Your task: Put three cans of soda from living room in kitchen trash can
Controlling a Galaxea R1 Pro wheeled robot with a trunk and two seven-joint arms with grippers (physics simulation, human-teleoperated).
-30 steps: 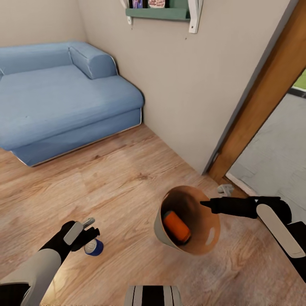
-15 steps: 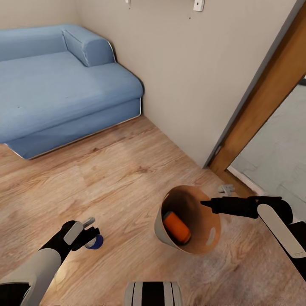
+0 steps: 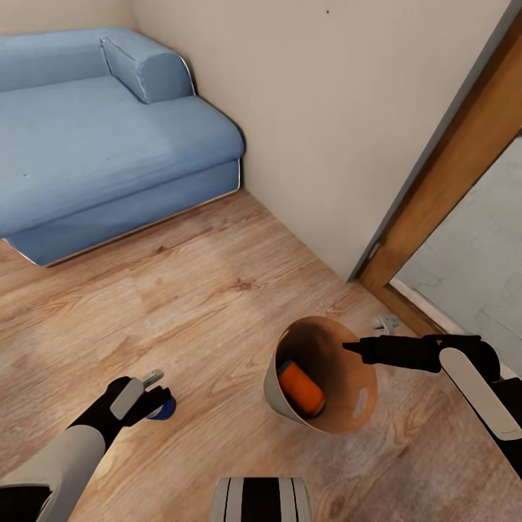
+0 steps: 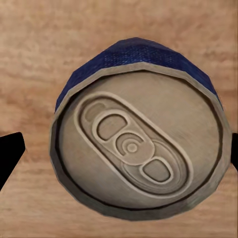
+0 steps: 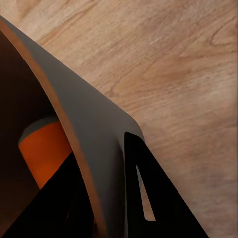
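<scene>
Bin hangs off the floor in the right gripper, one finger inside the rim and one outside in the right wrist view, so pinched on the wall. It tilts toward the robot, mouth open to the head cam. One orange can lies inside near the bottom; whether a second orange one sits under it can't be told.

Left gripper is open around the blue can, low over the wood floor. In the left wrist view the can's silver top faces the cam w/ a dark fingertip at each side, spread wider than the can.

Blue sofa sits back left, doorway front right w/ grey floor beyond, so the robot's prob. still in the living room, kitchen not in sight.

Risks:
- Rim grip is a thin pinch on a tapered wall; a jolt going through the door could twist the bin loose & spill the can.
- More tilt and the orange can rolls out.
- Bin or right arm may clip the door frame.
- Blue can, once held by round sides, may slip.
</scene>
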